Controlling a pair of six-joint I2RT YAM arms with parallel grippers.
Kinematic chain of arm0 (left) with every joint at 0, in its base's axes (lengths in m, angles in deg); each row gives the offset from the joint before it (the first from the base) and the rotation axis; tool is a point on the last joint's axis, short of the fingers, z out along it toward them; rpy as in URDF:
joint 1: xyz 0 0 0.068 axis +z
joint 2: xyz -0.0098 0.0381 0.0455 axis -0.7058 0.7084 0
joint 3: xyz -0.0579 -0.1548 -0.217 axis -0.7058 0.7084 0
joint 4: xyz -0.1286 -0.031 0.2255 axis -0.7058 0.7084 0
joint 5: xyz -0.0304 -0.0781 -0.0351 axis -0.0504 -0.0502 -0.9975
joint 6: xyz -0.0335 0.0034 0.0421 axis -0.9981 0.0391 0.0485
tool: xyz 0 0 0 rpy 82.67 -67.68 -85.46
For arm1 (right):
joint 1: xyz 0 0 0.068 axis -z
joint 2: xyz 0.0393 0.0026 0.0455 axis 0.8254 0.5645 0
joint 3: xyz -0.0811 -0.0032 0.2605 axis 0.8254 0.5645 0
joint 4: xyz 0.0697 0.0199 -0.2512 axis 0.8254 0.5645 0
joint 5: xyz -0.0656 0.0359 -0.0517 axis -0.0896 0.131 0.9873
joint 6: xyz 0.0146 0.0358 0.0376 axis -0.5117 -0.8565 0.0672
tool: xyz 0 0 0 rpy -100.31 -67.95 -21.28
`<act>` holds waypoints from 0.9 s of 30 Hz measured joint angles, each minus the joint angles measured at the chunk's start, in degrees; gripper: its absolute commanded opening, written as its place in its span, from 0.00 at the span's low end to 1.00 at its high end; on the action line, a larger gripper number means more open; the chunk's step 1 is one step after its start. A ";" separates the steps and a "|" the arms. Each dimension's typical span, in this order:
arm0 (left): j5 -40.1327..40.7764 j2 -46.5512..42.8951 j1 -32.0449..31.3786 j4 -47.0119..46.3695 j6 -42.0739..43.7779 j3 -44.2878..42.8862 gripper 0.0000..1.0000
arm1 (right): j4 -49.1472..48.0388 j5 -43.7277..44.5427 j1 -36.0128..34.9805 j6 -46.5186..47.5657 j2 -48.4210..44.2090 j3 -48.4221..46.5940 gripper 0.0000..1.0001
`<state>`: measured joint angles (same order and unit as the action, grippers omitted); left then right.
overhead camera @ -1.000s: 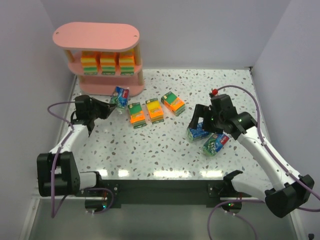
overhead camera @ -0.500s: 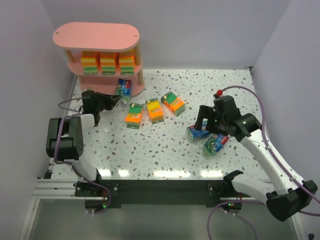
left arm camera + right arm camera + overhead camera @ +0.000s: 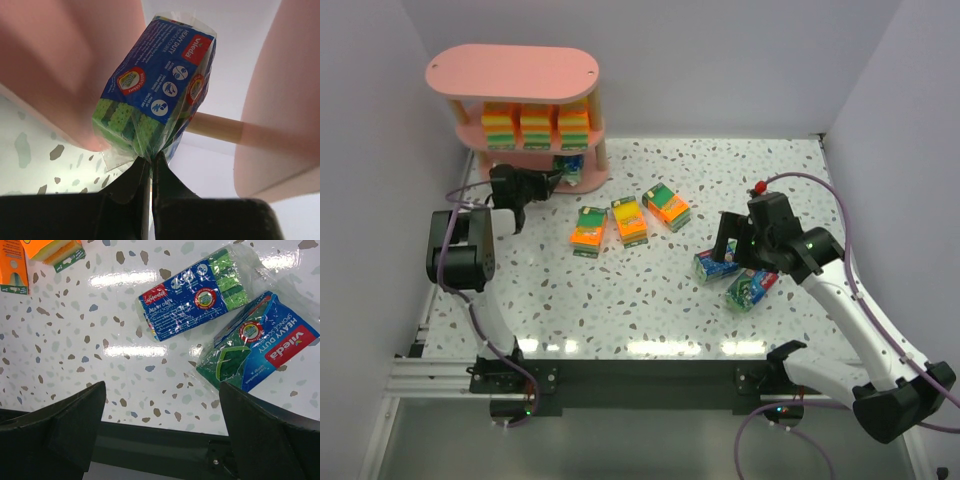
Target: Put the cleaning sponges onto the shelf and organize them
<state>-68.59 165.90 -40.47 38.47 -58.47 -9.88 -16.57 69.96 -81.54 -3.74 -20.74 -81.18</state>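
**Left arm is poking a blue sponge pack into the bottom tier, right arm is hanging over two more**

So the left gripper (image 3: pixel 150 167) is pinching a blue sponge pack (image 3: pixel 155 90) by the crimped end of its wrapper, fingers squeezed tight together on the plastic. The pack is sticking out past the fingertips, tilted, label facing the wrist camera. From above it's sitting right at the front opening of the lowest tier of the pink shelf (image 3: pixel 510 70), tucked partly under the middle board near the right-hand wooden post (image 3: pixel 215 127). Can't tell whether it's resting on the bottom board or hanging above it.

The middle tier is carrying a row of three orange packs (image 3: pixel 535 127), side by side.

Over on the right, the right gripper (image 3: pixel 162 390) is hovering with its fingers spread wide, gripping nothing. Two loose blue packs (image 3: pixel 195 300) are lying flat on the table (image 3: pixel 650 300) under and just ahead of it, right beside each other at an angle. The nearer one is lying roughly between the open fingers but below them, not touched.

Three more orange sponges (image 3: pixel 629 219) are lying in a loose line mid-table, between the two arms and well apart from both grippers.
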 measured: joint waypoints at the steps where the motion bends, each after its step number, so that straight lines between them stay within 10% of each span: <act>1: 0.13 0.74 -0.15 -0.07 -0.28 -0.28 0.00 | -0.02 0.00 0.00 0.00 0.02 0.00 0.99; 11: 0.94 4.46 -2.38 0.07 -2.54 -3.02 0.04 | -0.02 0.02 0.00 0.26 0.13 0.00 0.99; 27: 2.64 1.18 -2.58 0.39 -3.61 -1.55 0.80 | -0.04 -0.04 0.00 0.83 0.09 0.00 0.99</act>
<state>-65.94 167.08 -43.05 38.86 -62.07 -11.44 -16.61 69.91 -81.54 -2.91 -20.65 -81.18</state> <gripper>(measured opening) 0.751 0.986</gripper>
